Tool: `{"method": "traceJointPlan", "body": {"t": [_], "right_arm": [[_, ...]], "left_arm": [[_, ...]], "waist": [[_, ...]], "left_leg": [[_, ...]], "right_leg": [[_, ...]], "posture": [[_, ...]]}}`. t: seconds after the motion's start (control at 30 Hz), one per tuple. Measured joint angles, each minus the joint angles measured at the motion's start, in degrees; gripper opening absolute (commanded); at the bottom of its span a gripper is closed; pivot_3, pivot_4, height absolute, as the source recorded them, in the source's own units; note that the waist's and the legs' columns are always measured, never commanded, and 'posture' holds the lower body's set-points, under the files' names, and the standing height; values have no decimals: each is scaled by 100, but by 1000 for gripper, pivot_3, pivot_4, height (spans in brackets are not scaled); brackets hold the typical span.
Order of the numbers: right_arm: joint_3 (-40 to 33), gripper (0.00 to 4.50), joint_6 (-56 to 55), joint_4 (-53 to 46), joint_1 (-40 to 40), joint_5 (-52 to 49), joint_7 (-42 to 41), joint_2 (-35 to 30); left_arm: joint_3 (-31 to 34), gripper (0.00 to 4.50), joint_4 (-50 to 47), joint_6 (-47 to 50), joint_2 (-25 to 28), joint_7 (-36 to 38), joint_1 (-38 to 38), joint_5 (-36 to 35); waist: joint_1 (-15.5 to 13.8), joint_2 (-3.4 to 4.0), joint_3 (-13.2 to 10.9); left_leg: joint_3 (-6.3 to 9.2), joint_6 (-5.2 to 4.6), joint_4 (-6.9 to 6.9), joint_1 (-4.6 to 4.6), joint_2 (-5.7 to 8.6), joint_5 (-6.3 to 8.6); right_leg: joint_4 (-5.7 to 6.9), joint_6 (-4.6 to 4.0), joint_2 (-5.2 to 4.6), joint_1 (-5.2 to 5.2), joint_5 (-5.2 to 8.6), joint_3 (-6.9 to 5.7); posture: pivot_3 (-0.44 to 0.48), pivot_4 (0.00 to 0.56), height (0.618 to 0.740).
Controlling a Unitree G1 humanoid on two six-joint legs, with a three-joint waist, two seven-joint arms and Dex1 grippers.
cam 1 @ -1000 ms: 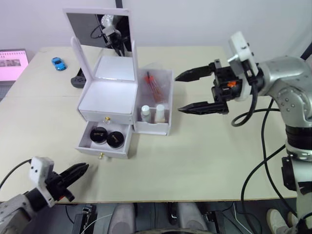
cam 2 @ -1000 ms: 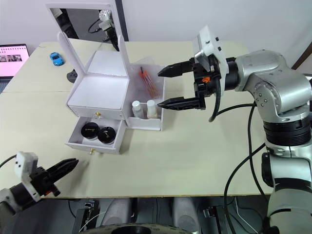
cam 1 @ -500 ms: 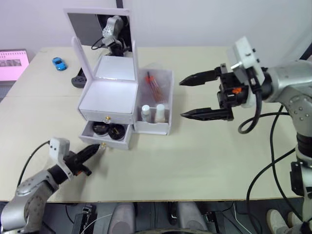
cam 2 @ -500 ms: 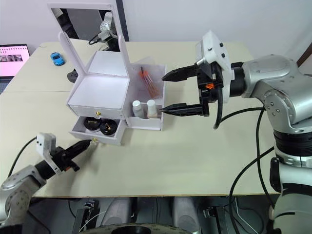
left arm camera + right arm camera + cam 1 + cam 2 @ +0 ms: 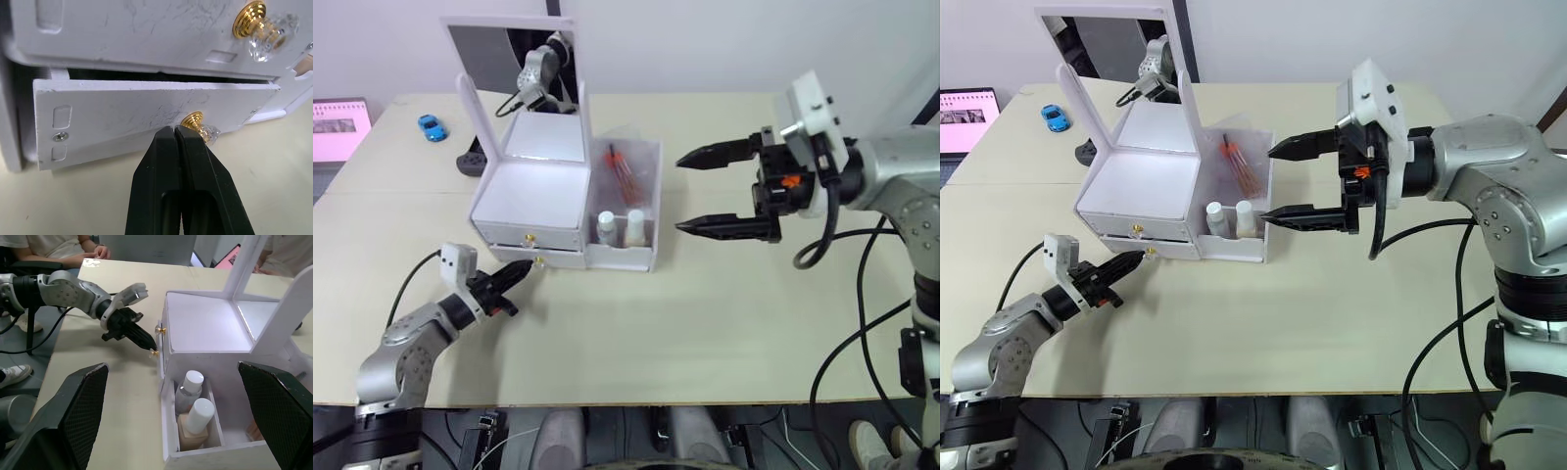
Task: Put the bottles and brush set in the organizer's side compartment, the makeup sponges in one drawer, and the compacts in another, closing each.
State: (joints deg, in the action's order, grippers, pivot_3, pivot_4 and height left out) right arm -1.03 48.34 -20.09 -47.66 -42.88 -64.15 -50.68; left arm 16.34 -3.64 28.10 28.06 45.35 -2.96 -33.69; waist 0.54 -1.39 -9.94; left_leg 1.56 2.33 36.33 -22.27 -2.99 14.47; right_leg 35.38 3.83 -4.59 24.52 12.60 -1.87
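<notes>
The white organizer (image 5: 533,196) stands mid-table with its mirror lid up. Two white-capped bottles (image 5: 605,227) (image 5: 188,389) stand in its side compartment (image 5: 651,257), and the brush set (image 5: 625,171) lies behind them. My left gripper (image 5: 519,274) is shut, its tips (image 5: 174,128) touching the gold knob (image 5: 198,122) of the lower drawer (image 5: 122,112). That drawer is pushed almost flush, with a thin gap above it. The upper drawer (image 5: 146,29) is closed. The compacts and makeup sponges are hidden. Right of the side compartment, my right gripper (image 5: 677,194) hovers wide open, holding nothing.
A blue toy car (image 5: 431,127), a black device (image 5: 470,162) and a laptop with a pink screen (image 5: 337,127) sit at the table's far left. A person (image 5: 49,242) sits beyond the table's left end. Bare tabletop (image 5: 685,323) lies in front of the organizer.
My left gripper has moved forward against the lower drawer's knob and the drawer has slid in, hiding the two black compacts. The right gripper has barely moved.
</notes>
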Motion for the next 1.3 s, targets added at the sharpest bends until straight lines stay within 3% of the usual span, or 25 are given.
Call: {"method": "traceJointPlan", "body": {"t": [0.93, 1.1, 1.2, 1.3], "right_arm": [[-187, 4500, 29, -53, 261, -85, 75, -113], [-466, 4500, 278, 25, 708, -245, 92, -366], [-692, 4500, 363, 146, 1024, -238, 214, -454], [-1037, 4500, 310, 468, 1480, -106, 562, -437]], "left_arm": [[-230, 83, 328, -139, -62, -65, -445, 160], [-38, 83, -261, -75, 418, 317, 10, -162], [241, 967, -335, 288, 868, 439, 191, -372], [546, 2514, -385, 524, 1449, 694, 306, -538]], "waist": [[-135, 0, -1], [-120, -1, -2], [-120, -4, -3], [-122, -5, -4]], "left_leg": [[1, 0, 29, -10, 0, 0], [-1, 0, 11, -11, 0, 0], [0, 0, 3, -8, -1, 0], [-2, 0, 4, -8, -1, 0]], "right_leg": [[-2, 9, -1, -7, -6, 0], [-17, 7, -3, -4, -7, 0], [-16, 7, 0, 0, -6, -1], [-16, 13, -3, 2, -3, 0]], "posture": [[0, 150, 725], [0, 150, 725], [0, 150, 725], [0, 150, 725]]}}
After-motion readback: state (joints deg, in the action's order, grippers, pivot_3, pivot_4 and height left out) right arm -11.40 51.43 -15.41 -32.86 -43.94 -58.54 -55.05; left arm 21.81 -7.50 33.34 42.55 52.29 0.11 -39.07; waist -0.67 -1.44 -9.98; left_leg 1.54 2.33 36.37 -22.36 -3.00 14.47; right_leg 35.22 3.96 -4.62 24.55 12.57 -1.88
